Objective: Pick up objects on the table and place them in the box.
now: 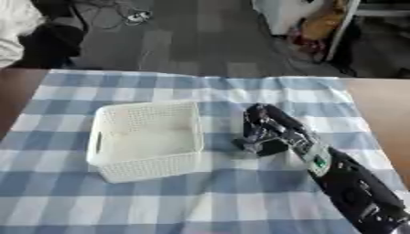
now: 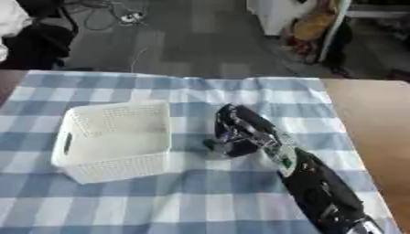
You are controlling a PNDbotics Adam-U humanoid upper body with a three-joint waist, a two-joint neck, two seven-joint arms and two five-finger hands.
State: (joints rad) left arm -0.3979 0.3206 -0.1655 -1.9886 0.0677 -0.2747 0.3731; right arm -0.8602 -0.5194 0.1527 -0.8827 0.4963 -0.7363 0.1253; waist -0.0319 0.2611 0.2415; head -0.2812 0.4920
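box: white perforated plastic basket [image 1: 147,139] with slot handles, sits left of centre on the blue-and-white checked cloth [image 1: 240,201] covering the desk. Inside looks empty as far as I can see.
object: none visible under the right hand, on the cloth just right of the basket, nearer the desk's middle than its right edge. Can't make out shape or material; the dark lump at the hand's lower side is part of the hand itself.
other objects: none visible loose on the cloth.
right hand: black-and-silver right hand [image 1: 268,128] comes in from the lower right corner, forearm diagonal across the cloth, fingers pointing toward the far edge and curled down. Reads as closed, palm down; whether it's lifted clear of the cloth I can't tell.
left hand: not in either view.
handling (judgement): no item seen, so weight unknown. Stiffness and slip unknown, so treat as possibly slippery. Best hold is across its middle, thumb opposing fingers, not by an edge.
basket (judgement): thin-walled and light, could slide or tip if the hand bumps the near rim. Go over the rim, not into it.
step (judgement): grasp stage; next is lift, move left over the basket's right wall, release inside.
risk: dark hand hides any contact.
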